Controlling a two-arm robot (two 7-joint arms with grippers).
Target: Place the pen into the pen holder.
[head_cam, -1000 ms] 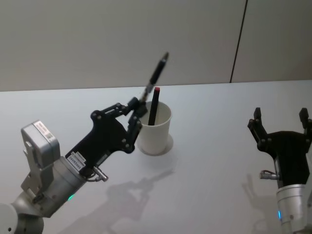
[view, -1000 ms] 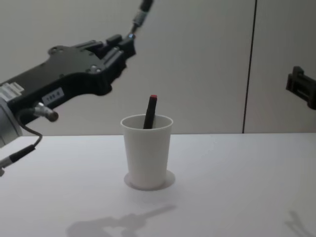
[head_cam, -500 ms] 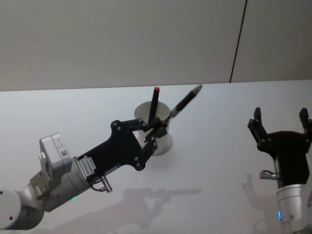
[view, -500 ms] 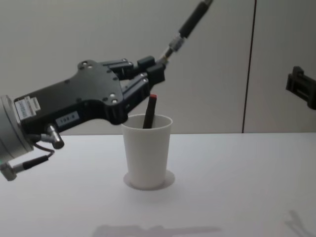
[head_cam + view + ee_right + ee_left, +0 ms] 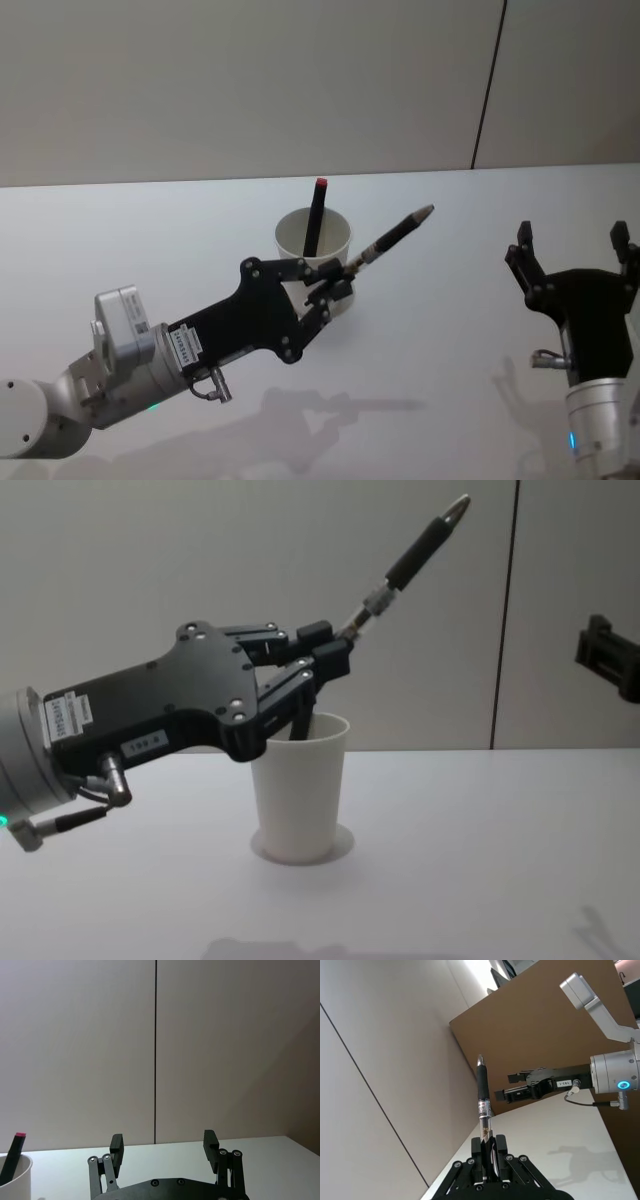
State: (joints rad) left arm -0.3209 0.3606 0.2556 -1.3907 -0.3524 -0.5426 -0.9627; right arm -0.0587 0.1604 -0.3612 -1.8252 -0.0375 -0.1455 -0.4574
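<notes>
- One pen (image 5: pixel 392 237) is off the tabletop (image 5: pixel 460 350) in the head view, pinched by the left gripper (image 5: pixel 338 282) just in front of the pen holder (image 5: pixel 335 232). It slants up and to the right, not yet inside. A red-capped pen (image 5: pixel 316 218) already stands in the holder.
- Left wrist view: the gripper is pressed together on the clear rear barrel. The black grip sleeve and metal tip project free, away from the gripper.
- Right wrist view: the right gripper (image 5: pixel 163 1141) is spread and empty, parked well apart from the holder.
- Chest view: the pen sits above the holder's rim, tilted, with its tip high and to the right. The left gripper hides part of the holder's upper wall.
- Handling, as judged: the pen is light and stiff with a smooth barrel that may slip. A hold at the rear end lets it pivot, so a hold nearer mid-barrel would be steadier.
- The holder looks light and could tip if nudged.
</notes>
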